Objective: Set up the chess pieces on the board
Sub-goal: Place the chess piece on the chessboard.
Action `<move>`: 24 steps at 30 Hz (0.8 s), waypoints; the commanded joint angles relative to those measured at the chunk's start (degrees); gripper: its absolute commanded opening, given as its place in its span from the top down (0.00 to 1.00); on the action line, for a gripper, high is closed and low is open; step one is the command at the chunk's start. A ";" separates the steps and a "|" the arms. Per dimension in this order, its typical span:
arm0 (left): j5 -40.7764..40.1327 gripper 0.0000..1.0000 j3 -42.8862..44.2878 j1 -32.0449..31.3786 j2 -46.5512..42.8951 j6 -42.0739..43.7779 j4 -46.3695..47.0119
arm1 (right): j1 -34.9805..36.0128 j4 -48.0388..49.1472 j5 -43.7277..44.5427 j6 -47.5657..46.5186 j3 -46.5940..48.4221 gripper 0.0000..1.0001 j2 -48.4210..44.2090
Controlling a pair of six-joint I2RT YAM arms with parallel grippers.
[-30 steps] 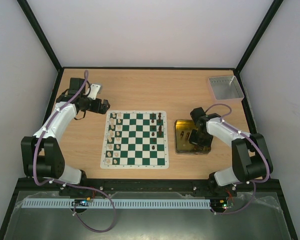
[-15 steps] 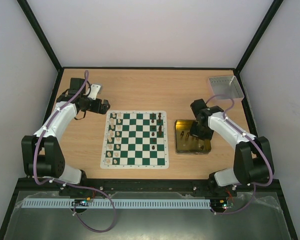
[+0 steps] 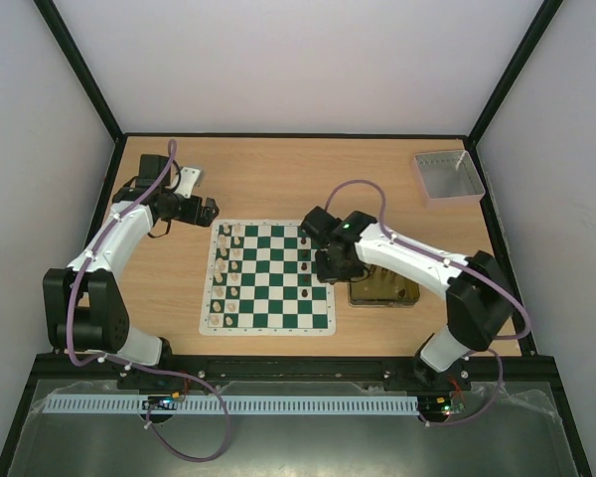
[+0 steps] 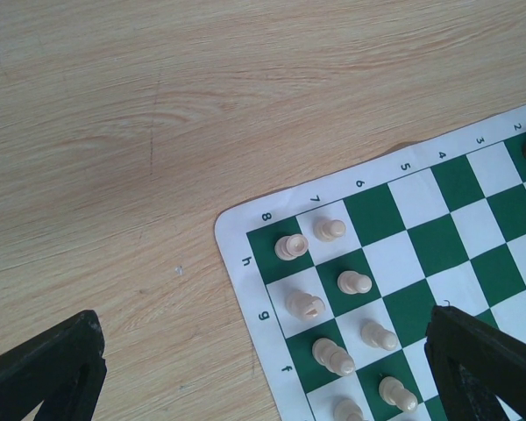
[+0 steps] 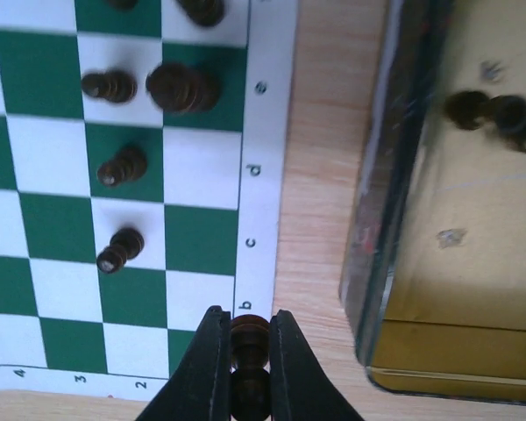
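The green and white board (image 3: 268, 298) lies mid-table. Cream pieces (image 3: 228, 273) fill its two left columns, and a few dark brown pieces (image 3: 313, 238) stand along its right side. My right gripper (image 5: 247, 338) is shut on a dark brown piece (image 5: 249, 346) over the board's white border (image 5: 256, 132) near the letter b. In the top view it (image 3: 324, 268) hangs over the board's right edge. My left gripper (image 4: 263, 386) is open and empty above the board's far left corner (image 4: 245, 263), near cream pieces (image 4: 291, 247). It shows in the top view (image 3: 211, 211) too.
A gold tin (image 3: 382, 290) just right of the board holds a few dark pieces (image 5: 500, 114). Its wall (image 5: 377, 219) stands close to my right gripper. A grey tray (image 3: 447, 176) sits at the far right corner. Dark pieces (image 5: 123, 167) stand on nearby squares.
My right arm has swung left from over the gold tin to the board's right edge, with a dark piece in its jaws. The left arm has not moved.
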 commanded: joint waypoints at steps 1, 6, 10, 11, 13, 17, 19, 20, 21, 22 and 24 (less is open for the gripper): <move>0.41 0.01 1.14 0.31 -0.04 0.09 -0.23 | 3.23 -2.05 -0.79 0.28 1.23 0.98 3.59; 0.49 0.01 0.47 0.31 -0.46 0.09 0.04 | 4.81 -0.32 -2.76 -0.50 0.85 0.98 5.70; 0.50 0.01 0.33 0.31 -0.69 0.09 0.15 | 5.20 1.30 -4.98 -1.67 1.22 0.98 7.27; 0.41 0.01 0.28 0.31 -0.81 0.09 0.08 | 5.48 1.66 -5.68 -2.02 1.39 0.98 7.69; 0.37 0.01 0.21 0.31 -1.07 0.10 0.14 | 6.65 1.76 -6.24 -2.60 2.04 0.98 8.91; 0.39 0.01 0.02 0.31 -1.47 -0.07 0.27 | 8.92 2.26 -6.66 -3.35 3.65 0.98 11.11; 0.28 0.01 0.02 0.31 -1.70 -0.09 0.22 | 9.07 2.64 -6.60 -3.48 3.92 0.98 11.76; 0.22 0.01 -0.08 0.31 -1.86 -0.05 0.22 | 9.17 2.90 -6.59 -3.48 3.92 0.98 12.02; 0.21 0.01 -0.17 0.27 -1.97 -0.09 0.25 | 9.18 3.09 -6.71 -3.47 3.95 0.98 12.27; 0.16 0.01 -0.23 0.30 -2.06 -0.09 0.27 | 9.19 3.34 -7.05 -3.56 3.93 0.98 12.44; 0.16 0.01 -0.34 0.31 -2.17 -0.09 0.27 | 9.47 3.75 -7.58 -3.55 3.89 0.98 12.88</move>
